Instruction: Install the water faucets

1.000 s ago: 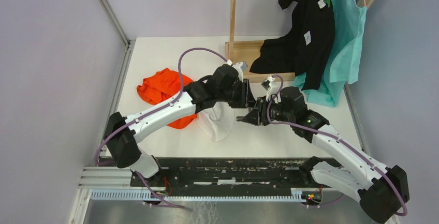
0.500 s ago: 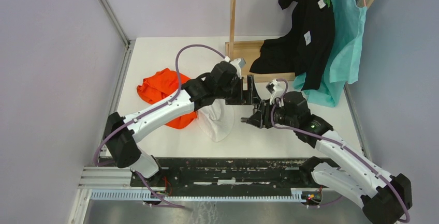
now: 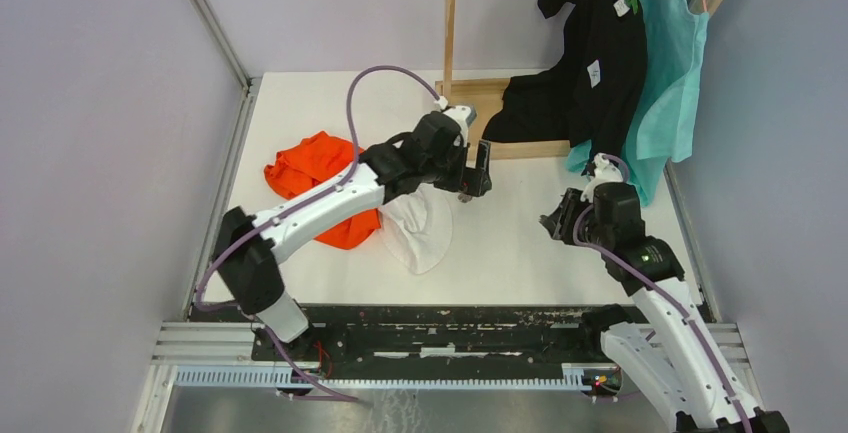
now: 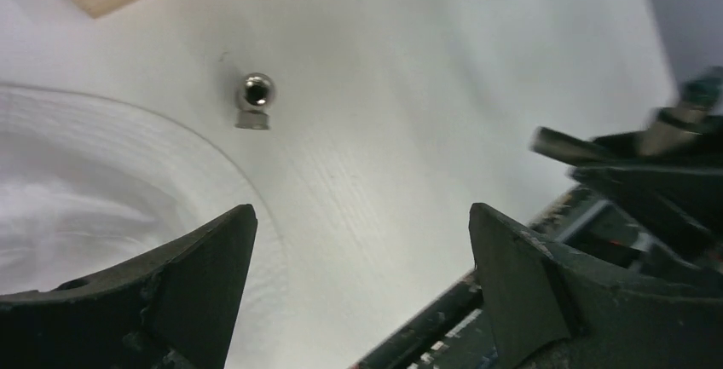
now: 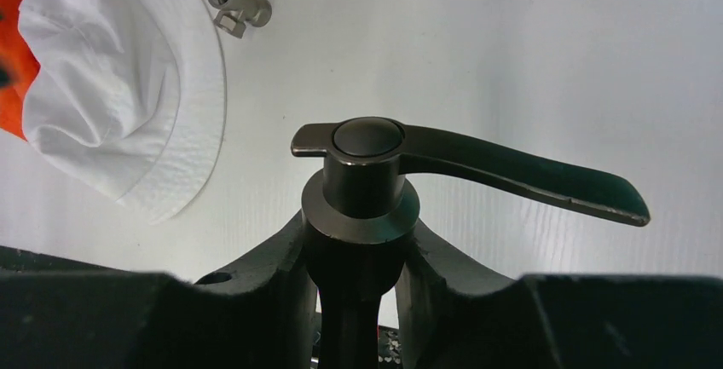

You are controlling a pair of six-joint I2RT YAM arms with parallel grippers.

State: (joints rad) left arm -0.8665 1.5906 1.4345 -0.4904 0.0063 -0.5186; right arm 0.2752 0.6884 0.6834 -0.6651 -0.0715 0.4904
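A dark grey metal faucet part, a round valve body with a long lever handle, stands between the jaws of my right gripper, which is shut on it. From above, the right gripper hangs over the right of the table. A small shiny elbow fitting lies loose on the white table beside the white hat; the right wrist view also catches this fitting. My left gripper is wide open and holds nothing, hovering above that fitting. The top view shows the left gripper near the wooden base.
A white hat and an orange cloth lie left of centre. A wooden base with an upright post stands at the back. Black and teal garments hang at the back right. A black rail runs along the near edge.
The two grippers were together mid-table; the left one has opened wide and drawn back toward the wooden base. The right arm has swung right, carrying the faucet part.
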